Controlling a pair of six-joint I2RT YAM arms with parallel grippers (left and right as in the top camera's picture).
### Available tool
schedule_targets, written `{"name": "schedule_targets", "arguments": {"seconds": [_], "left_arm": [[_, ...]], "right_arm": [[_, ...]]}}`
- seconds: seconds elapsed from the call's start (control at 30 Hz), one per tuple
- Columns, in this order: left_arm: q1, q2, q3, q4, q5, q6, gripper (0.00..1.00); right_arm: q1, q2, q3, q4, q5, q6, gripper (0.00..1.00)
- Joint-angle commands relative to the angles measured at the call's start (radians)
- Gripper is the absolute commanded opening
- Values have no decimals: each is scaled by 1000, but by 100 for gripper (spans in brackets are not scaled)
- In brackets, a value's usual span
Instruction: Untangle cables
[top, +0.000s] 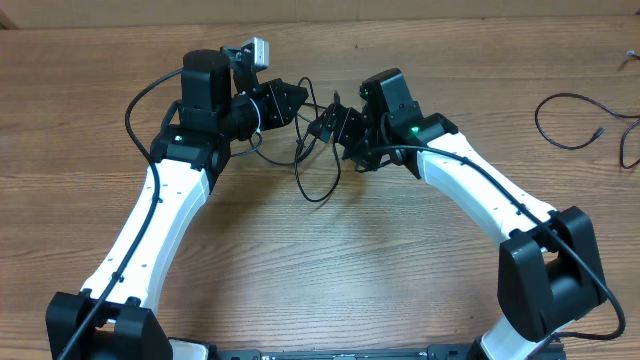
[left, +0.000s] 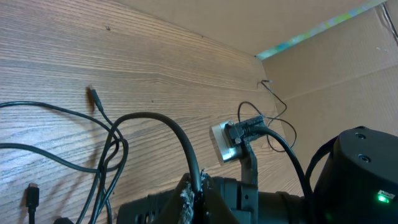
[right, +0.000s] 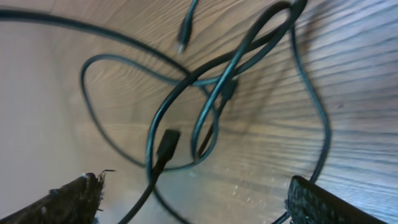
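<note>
Both arms hide much of the tangled cables (top: 318, 165) between them.

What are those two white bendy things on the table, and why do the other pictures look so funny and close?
Those are two robot arms. The top picture looks down from above. The other two come from small cameras on each arm's wrist, so they sit very near the wood. The left gripper and the right gripper meet over a tangle of thin black cables on the wooden table. Another loose cable lies far to the right. In the right wrist picture the jaws stand wide apart above looped cords, holding nothing. Whether the left jaws hold anything, I cannot tell.
</note>
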Motion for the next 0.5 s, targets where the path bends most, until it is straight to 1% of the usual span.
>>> {"name": "schedule_targets", "arguments": {"seconds": [0.0,0.2,0.27,0.4,0.47], "left_arm": [[10,-26,29,5,19,29,4],[52,-26,33,15,15,30,4],[64,-26,38,16,19,30,4],[81,-37,46,15,39,31,4],[95,-49,48,14,64,33,4]], "right_arm": [[1,27,-6,35,119,90,89],[14,44,-6,111,116,89,75],[26,44,-6,135,116,89,73],[63,48,-6,189,119,89,71],[87,59,-6,204,144,90,66]]}}
